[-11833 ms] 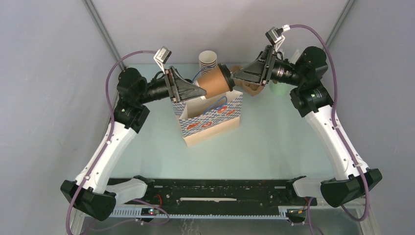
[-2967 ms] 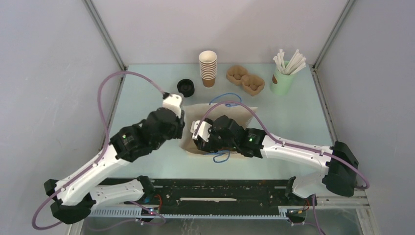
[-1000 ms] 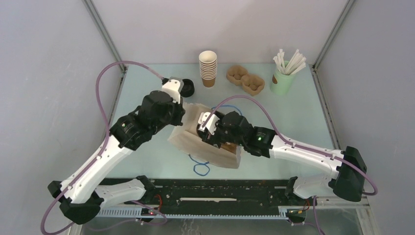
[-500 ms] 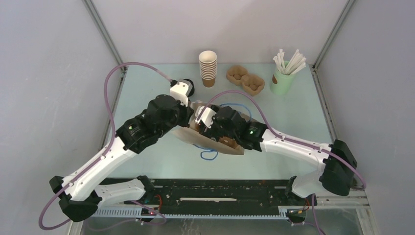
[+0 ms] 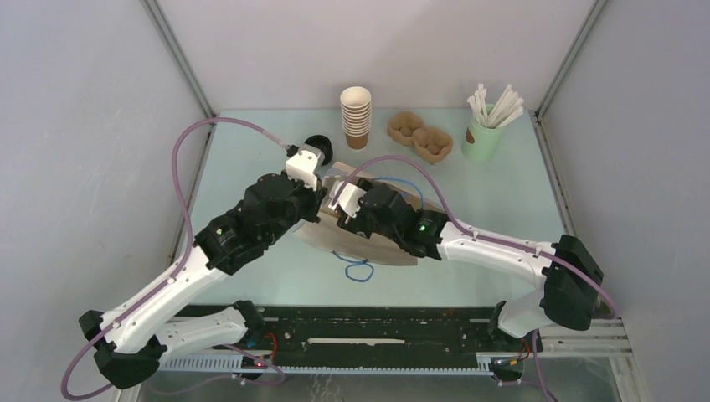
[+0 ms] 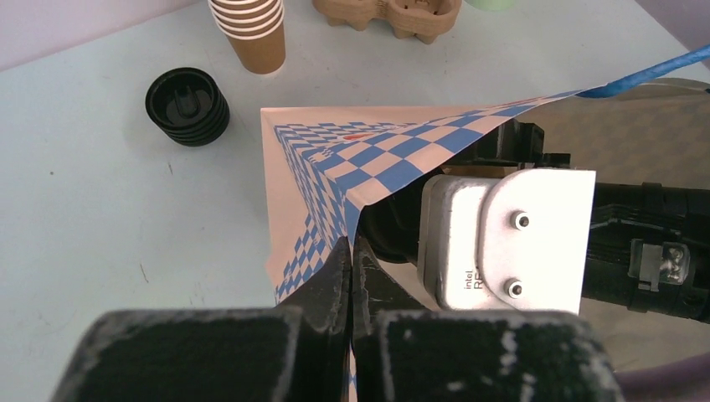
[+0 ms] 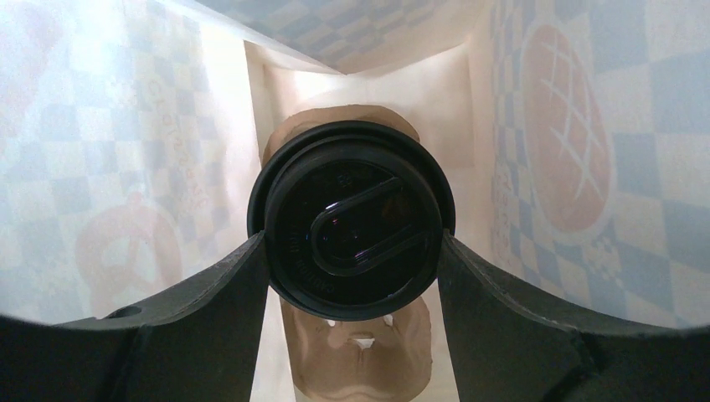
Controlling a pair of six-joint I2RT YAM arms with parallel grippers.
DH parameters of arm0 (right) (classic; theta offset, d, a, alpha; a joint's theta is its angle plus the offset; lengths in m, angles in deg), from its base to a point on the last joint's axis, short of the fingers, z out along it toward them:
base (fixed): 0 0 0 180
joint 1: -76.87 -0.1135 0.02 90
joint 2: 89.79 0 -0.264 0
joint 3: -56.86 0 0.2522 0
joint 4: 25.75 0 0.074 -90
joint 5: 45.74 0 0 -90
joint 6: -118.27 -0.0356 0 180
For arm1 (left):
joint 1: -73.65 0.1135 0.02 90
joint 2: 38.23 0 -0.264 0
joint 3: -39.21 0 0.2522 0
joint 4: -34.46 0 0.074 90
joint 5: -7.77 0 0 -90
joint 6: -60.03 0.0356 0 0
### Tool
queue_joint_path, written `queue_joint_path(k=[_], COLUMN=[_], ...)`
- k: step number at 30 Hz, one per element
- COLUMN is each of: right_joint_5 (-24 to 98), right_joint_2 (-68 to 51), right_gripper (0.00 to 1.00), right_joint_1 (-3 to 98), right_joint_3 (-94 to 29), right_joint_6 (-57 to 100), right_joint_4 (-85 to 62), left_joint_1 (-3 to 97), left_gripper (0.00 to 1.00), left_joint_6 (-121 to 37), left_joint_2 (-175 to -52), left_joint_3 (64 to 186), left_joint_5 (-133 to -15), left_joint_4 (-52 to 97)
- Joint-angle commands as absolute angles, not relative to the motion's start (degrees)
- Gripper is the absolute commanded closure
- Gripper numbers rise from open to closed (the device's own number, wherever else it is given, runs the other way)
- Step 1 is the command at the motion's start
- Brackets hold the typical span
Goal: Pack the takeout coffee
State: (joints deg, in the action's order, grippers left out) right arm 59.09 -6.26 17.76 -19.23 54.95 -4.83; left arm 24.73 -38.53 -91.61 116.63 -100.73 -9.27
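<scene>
The left gripper (image 6: 350, 251) has its fingers (image 6: 335, 280) pressed fully together, pinching the mouth edge of the blue-checked paper bag (image 6: 335, 159). The right gripper (image 7: 352, 251) is deep inside that bag. Its fingers (image 7: 226, 318) are spread about as wide as a cup lid and touch the black lid of the takeout coffee (image 7: 352, 226) at 9 and 3 o'clock. The coffee sits at the far end of the bag over a brown moulded-pulp holder (image 7: 360, 360).

Room inside is tight: the bag walls run close along both right fingers, and a fold hangs in at 12 o'clock. From above, the bag (image 5: 393, 247) stands mid-table (image 5: 502, 201), with both wrists crowded at its mouth. The right arm's camera block (image 6: 502, 243) sits just beside the left fingers at 3 o'clock.

A blue handle loop (image 5: 358, 270) lies on the table at 6 o'clock from the bag. A stack of black lids (image 6: 187, 106) stands at 11 o'clock, a stack of paper cups (image 5: 356, 117) at 12. A pulp cup tray (image 5: 420, 138) lies at 1 o'clock and a green cup of straws (image 5: 484, 134) stands at 2, all apart from the bag.
</scene>
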Motion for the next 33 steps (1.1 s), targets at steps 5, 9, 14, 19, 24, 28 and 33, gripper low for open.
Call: queue_joint_path(k=[5,9,14,19,24,28,33], right_joint_5=[58.1,57.6,56.4,56.6,54.8,53.1,51.1], right_joint_2=[-5.4,-4.5,-3.9,-4.1,-3.0,-3.7,-2.9], right_gripper=[0.7,0.7,0.72,0.72,0.73,0.73,0.72], right_joint_1=[19.0,20.0,20.6,20.6,21.3,21.8,23.4], right_joint_3=[-20.8,-19.4,-18.8,-17.3,-16.3,-14.1,-13.7], right_joint_6=[55.8,58.3,58.9,58.8,59.5,59.4,60.8], right_joint_4=[-11.1,-13.3,-13.4,-14.2,-16.2,-17.6,-17.6], left_joint_1=[23.0,22.3,22.0,22.0,21.9,22.0,21.9], left_gripper=[1.0,1.0,1.0,1.0,1.0,1.0,1.0], left_joint_6=[-34.5,-34.4,-34.4,-34.1,-34.2,-34.5,-34.7], left_joint_2=[-91.8,-91.8,-91.4,-91.2,-91.0,-90.8,-90.8], left_joint_3=[115.9,115.8,115.4,115.4,115.4,115.5,115.8], left_joint_5=[-102.3,-102.9,-102.9,-102.7,-102.4,-102.4,-101.8], left_joint_4=[-4.7,-4.7,-4.7,-4.7,-5.2,-6.0,-7.2])
